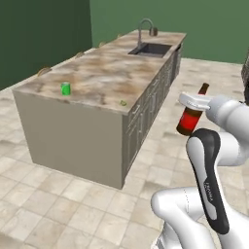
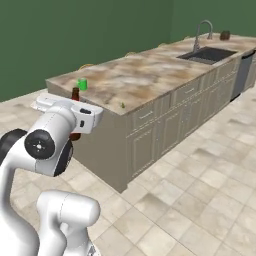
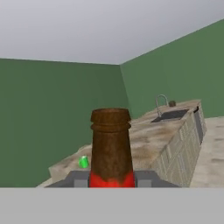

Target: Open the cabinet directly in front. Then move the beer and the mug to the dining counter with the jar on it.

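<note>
The beer (image 1: 191, 116) is what you have in hand: your gripper (image 1: 193, 103) is clamped on the bottle below its neck, and you see it right of centre in the left base view, tilted with its cap toward the upper right, off the floor and apart from the island. In the hand view the brown neck (image 3: 111, 146) rises at bottom centre between the two grey finger tips (image 3: 79, 178), with the red band pressed between them. In the right base view the bottle (image 2: 75, 95) peeks out just above your white wrist at the left. The green mug (image 1: 66, 88) stands on the dining counter (image 1: 102, 75) near its near-left corner, at the left of the left base view. At the far end of that marble top you see the dark sink (image 1: 151, 49) and the arched faucet (image 1: 145, 26), and a small dark jar (image 2: 225, 35) sits beyond the faucet at the upper right of the right base view
</note>
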Available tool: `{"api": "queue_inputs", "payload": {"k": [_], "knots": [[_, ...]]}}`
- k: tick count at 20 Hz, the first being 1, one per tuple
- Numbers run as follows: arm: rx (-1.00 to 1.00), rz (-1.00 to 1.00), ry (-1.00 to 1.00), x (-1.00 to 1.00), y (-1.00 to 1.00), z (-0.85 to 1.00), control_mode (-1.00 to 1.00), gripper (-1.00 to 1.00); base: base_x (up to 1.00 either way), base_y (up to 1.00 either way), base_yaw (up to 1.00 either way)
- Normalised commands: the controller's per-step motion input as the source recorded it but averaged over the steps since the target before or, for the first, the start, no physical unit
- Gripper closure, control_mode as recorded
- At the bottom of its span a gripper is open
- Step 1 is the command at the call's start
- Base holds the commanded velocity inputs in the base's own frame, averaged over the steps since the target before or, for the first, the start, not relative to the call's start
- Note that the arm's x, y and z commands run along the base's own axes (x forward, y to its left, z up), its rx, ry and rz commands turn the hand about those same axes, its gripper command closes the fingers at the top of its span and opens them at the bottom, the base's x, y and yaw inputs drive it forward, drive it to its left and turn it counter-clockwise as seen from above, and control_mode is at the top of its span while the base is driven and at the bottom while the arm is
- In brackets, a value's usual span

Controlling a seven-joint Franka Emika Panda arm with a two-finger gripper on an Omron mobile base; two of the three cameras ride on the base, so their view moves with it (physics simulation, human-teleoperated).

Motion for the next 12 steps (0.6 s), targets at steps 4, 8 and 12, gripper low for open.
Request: {"api": "queue_inputs", "payload": {"k": [4, 8, 12], "knots": [[0.00, 0.00, 0.00, 0.00, 0.00, 0.00, 1.00, 1.00, 0.68, 0.42, 0.25], [0.00, 0.00, 0.00, 0.00, 0.00, 0.00, 1.00, 1.00, 0.73, 0.43, 0.25], [0.00, 0.00, 0.00, 0.00, 0.00, 0.00, 1.00, 1.00, 0.75, 0.41, 0.21]]}}
